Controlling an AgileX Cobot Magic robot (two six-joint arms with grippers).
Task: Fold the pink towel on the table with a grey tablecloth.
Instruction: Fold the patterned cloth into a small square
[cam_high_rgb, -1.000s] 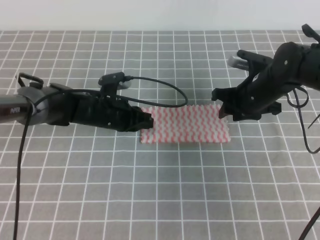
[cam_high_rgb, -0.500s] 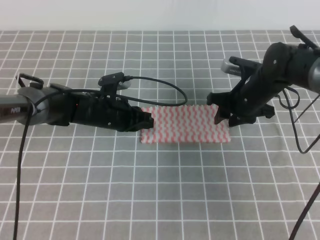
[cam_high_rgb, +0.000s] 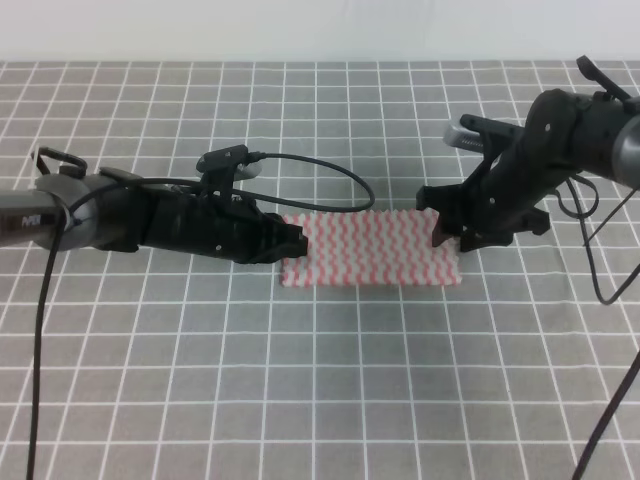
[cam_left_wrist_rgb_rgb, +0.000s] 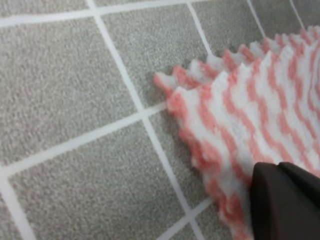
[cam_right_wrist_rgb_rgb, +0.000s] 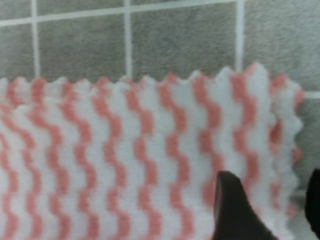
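The pink towel (cam_high_rgb: 369, 248) is lying flat as a wide rectangle near the middle of the desk (cam_high_rgb: 320, 380), which is covered by a grey tablecloth with a white grid. In the left wrist view, two layers of its serrated edge (cam_left_wrist_rgb_rgb: 200, 82) are seen stacked and slightly offset at one corner. The left gripper (cam_high_rgb: 292, 243) is being held low at the towel's left end, touching or just over its edge; one dark finger (cam_left_wrist_rgb_rgb: 285, 200) is seen against the striped cloth, but whether the fingers are spread or pinching cannot be told. The right gripper (cam_high_rgb: 449, 228) is positioned at the towel's right end, near its far corner. In the right wrist view, two dark fingertips (cam_right_wrist_rgb_rgb: 235, 210) are seen spread apart over the towel's right edge, nothing being pinched between them. A black cable (cam_high_rgb: 310, 165) is arching above the left arm.
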